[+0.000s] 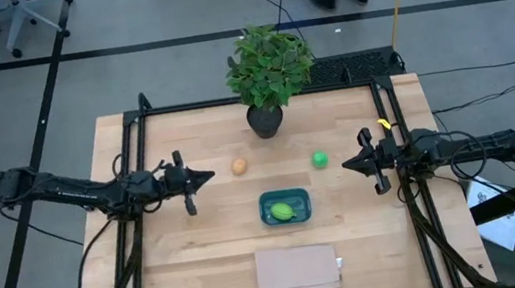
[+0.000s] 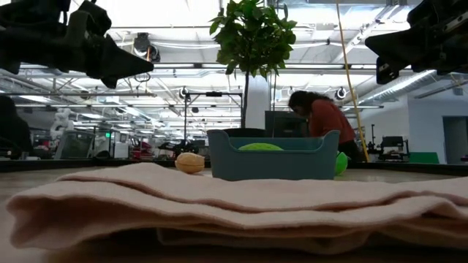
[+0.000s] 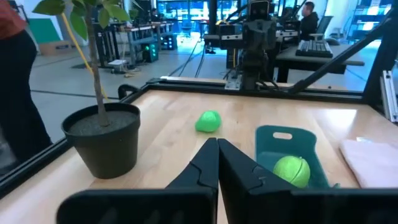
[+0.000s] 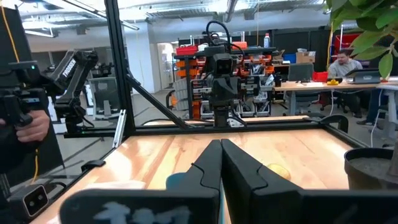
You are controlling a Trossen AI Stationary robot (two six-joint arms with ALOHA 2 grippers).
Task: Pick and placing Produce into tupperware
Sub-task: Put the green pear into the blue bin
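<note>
The teal tupperware point(image 1: 286, 207) stands near the table's middle with the yellow-green fruit point(image 1: 284, 211) lying inside it; the low view shows the fruit's top point(image 2: 260, 147) above the rim. The tan-orange egg-like piece point(image 1: 239, 167) and the bright green ball point(image 1: 320, 159) rest on the wood just beyond it. My left gripper point(image 1: 207, 178) hangs shut and level to the left of the egg-like piece, above the table. My right gripper point(image 1: 348, 164) hangs shut to the right of the ball. Both hold nothing, as their wrist views show point(image 3: 217, 140) point(image 4: 221, 142).
A leafy potted plant point(image 1: 265, 120) stands at the table's far middle. A folded beige cloth point(image 1: 298, 269) lies by the near edge, in front of the tupperware. A dark frame point(image 1: 130, 132) borders the table. A person point(image 2: 322, 120) moves in the room beyond.
</note>
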